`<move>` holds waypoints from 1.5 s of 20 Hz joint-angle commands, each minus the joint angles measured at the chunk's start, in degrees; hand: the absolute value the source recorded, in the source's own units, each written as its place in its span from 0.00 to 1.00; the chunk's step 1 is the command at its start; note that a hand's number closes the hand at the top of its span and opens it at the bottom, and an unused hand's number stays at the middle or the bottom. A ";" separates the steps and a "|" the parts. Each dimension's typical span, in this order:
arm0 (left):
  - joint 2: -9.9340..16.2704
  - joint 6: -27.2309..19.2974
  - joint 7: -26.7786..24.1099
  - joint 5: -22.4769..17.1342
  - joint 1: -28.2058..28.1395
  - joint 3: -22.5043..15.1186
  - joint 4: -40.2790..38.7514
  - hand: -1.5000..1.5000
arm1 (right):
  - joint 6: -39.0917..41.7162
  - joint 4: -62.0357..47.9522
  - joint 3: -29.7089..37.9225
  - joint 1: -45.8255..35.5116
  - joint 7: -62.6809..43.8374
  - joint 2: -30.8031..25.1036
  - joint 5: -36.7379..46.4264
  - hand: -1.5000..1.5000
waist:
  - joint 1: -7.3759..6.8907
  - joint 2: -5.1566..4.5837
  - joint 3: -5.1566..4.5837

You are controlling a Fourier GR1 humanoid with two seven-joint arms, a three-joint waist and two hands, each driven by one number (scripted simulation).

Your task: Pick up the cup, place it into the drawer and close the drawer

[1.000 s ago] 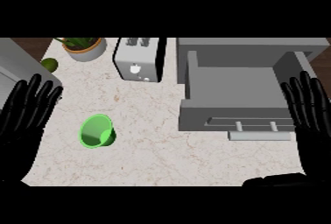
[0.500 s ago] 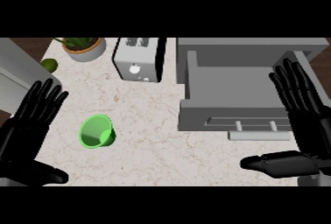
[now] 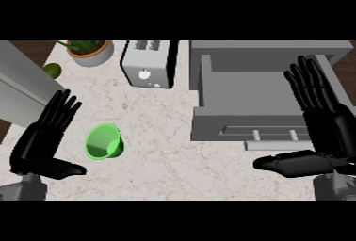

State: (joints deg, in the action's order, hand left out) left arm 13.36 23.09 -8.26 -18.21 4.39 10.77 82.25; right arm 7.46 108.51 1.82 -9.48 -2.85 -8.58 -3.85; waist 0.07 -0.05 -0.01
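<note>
While both black hands hover above the pale marbled stone counter (image 3: 173, 141), nothing has been grasped yet, so the job looks to be at its very first step, the reach for the cup. The small bright green plastic cup (image 3: 104, 141) lies tipped on its side, I think, near the counter's left part, its mouth facing left. The left hand (image 3: 43, 141) is just beside it, apart from it, fingers (image 3: 61, 109) straight and spread, thumb out. The right hand (image 3: 327, 127) hangs over the open grey metal drawer (image 3: 243, 94), fingers straight and spread, holding nothing. Next, the left hand would need to come over the cup and curl round it before carrying it right to the drawer.
</note>
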 commanded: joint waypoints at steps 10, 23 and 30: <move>1.14 1.25 -20.88 11.94 6.23 1.42 -30.11 0.00 | 2.40 2.92 4.79 -2.28 -4.40 -2.51 -4.15 0.00 | 0.24 0.02 -0.01; 3.24 -2.80 -46.57 22.01 18.51 1.72 -65.89 0.00 | 0.46 0.15 2.57 -6.74 -5.77 -0.96 -1.07 0.00 | 0.68 -0.21 -0.10; 1.84 -2.38 -48.81 21.73 22.21 2.48 -69.75 0.00 | 1.54 -3.02 5.40 -10.67 -5.92 -2.50 -4.01 0.00 | 1.25 -0.58 -0.22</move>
State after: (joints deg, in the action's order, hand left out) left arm 16.73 18.45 -51.86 2.90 24.57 13.44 14.94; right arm 9.00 107.40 6.06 -16.95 -8.20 -10.61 -6.68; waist 1.29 -0.51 -0.20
